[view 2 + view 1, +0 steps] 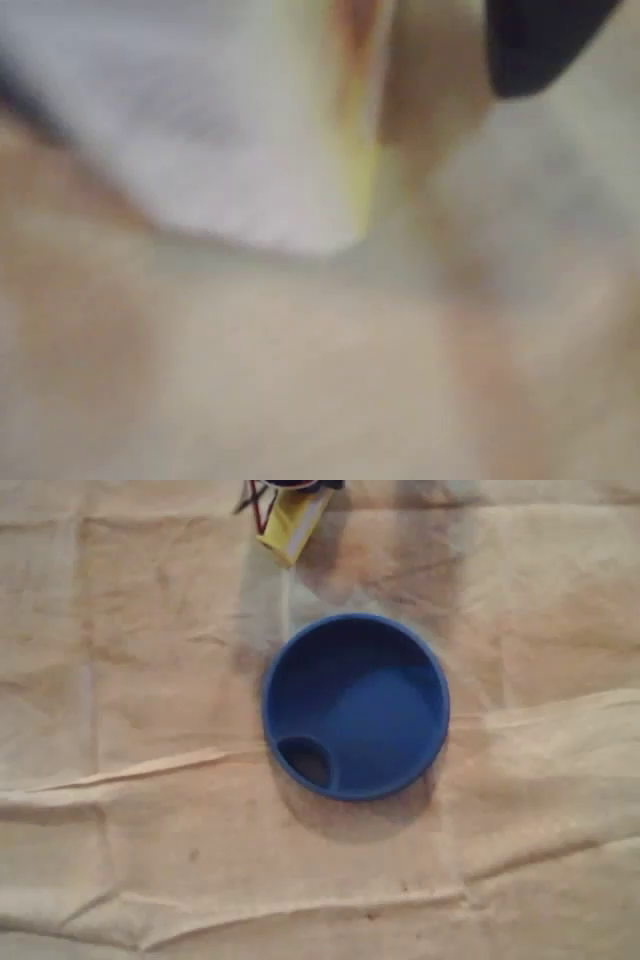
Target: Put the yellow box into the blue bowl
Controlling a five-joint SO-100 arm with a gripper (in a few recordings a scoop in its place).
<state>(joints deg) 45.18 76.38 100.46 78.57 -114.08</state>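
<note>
Yellow rectangular box (292,522) sits right at my hand (296,484), too blurry to tell if I'm clamped on it. Looks light and stiff, so pinch its flat sides. Round blue bowl (355,705) sits just beyond.

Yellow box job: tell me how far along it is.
Done: the small yellow rectangular box sits at the gripper near the overhead view's top edge, seemingly raised off the tan cloth; the wrist view is too blurred to confirm a grip. In hand: getting it across to the round blue plastic bowl. Left: the bowl has no box in it, so positioning above it and releasing remain.
</note>
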